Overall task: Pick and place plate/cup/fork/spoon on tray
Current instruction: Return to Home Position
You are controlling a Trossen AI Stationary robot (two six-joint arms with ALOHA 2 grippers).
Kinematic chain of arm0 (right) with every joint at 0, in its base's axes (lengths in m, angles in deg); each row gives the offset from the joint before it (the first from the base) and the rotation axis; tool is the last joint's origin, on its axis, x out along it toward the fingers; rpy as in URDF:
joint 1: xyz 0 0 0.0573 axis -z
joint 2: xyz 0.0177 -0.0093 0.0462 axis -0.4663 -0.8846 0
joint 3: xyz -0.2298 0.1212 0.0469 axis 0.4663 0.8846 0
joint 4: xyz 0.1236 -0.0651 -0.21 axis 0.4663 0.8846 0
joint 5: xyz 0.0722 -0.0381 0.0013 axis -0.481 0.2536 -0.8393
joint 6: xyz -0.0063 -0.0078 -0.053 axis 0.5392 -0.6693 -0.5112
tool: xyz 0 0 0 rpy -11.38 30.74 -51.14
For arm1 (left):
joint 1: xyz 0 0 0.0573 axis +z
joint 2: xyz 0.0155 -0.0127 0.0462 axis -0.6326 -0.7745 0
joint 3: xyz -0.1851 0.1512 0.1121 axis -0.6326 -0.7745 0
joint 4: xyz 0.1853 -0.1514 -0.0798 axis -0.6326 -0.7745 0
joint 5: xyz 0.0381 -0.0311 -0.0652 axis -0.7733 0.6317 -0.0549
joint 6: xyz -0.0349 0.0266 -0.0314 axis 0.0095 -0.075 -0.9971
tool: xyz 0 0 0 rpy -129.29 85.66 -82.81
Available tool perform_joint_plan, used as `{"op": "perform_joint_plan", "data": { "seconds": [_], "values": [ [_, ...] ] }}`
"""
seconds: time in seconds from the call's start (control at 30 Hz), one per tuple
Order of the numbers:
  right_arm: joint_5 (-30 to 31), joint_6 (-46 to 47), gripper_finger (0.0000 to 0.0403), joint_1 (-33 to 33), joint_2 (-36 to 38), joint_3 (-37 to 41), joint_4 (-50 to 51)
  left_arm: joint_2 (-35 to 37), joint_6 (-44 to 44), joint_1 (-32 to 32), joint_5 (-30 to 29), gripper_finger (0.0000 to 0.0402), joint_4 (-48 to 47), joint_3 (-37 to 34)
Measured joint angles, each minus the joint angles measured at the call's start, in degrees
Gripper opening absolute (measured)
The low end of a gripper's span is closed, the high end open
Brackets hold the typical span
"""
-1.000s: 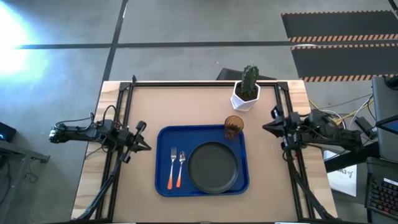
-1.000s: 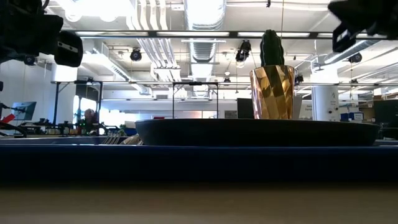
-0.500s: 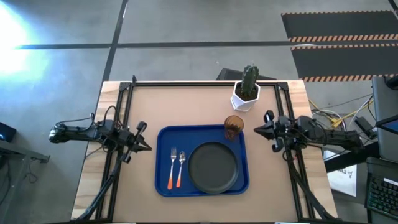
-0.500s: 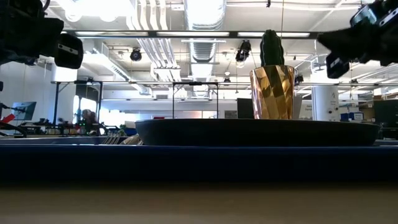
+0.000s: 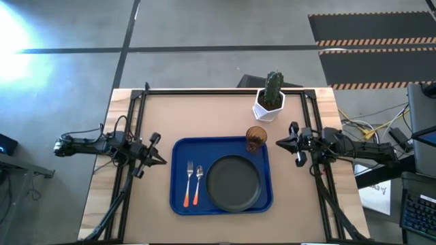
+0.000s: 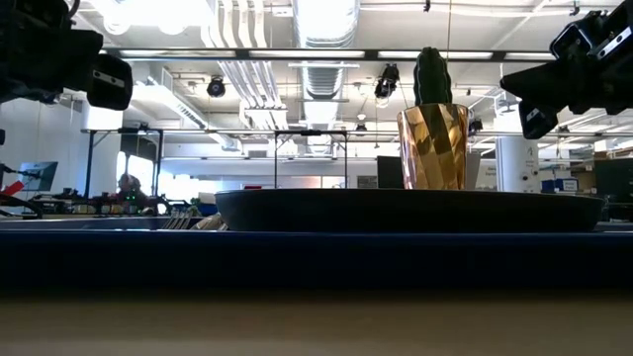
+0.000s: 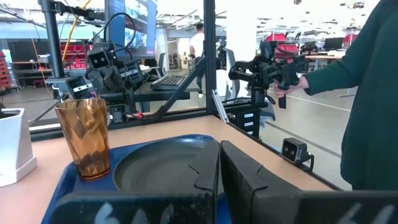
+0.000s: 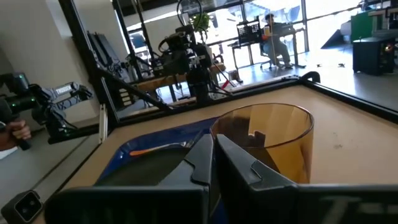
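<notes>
The blue tray (image 5: pixel 178 151) lies at the table's middle. On it rest the black plate (image 5: pixel 234 182), the fork (image 5: pixel 189 184) and the spoon (image 5: pixel 198 182) side by side with their orange handles toward the near edge, and the amber cup (image 5: pixel 256 139), upright in the far right corner. My right gripper (image 5: pixel 278 143) is shut and empty, level, just right of the cup, which fills part of its wrist view (image 8: pixel 264 140). My left gripper (image 5: pixel 159 160) is shut and empty, left of the tray.
A white pot with a green cactus (image 5: pixel 270 101) stands behind the cup near the far edge. Black frame rails (image 5: pixel 225 90) run along the table's far and side edges. A person in a dark green sleeve (image 7: pixel 373 93) stands beyond the table's near side.
My right gripper has moved toward the table's left, closer to the cup, and has come down a little. Its fingers stay shut. The tray and the things on it have not moved.
</notes>
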Motion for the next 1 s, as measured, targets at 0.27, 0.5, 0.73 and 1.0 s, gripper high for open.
{"op": "perform_joint_plan", "data": {
  "seconds": [0.27, 0.5, 0.73, 1.0],
  "values": [
    [0.0, 0.0, 0.0009, 0.0, -0.1, 0.0, 0.2, 0.0, 0.0, 0.0, -0.2, 0.0, -0.4, 0.0],
    [-0.1, 0.0, 0.0009, 0.0, -0.1, 0.0, 0.2, 0.0, 0.0, 0.0, -1.1, 0.0, -0.7, 0.0],
    [-0.1, -0.1, 0.0009, 0.0, -0.1, 0.1, 0.2, 0.0, 0.0, 0.0, -1.1, 0.0, -0.7, -0.1],
    [-0.1, -0.2, 0.0009, 0.0, -0.1, 0.1, 0.2, 0.0, 0.0, 0.0, -1.0, 0.0, 1.0, 0.0]
  ]
}}
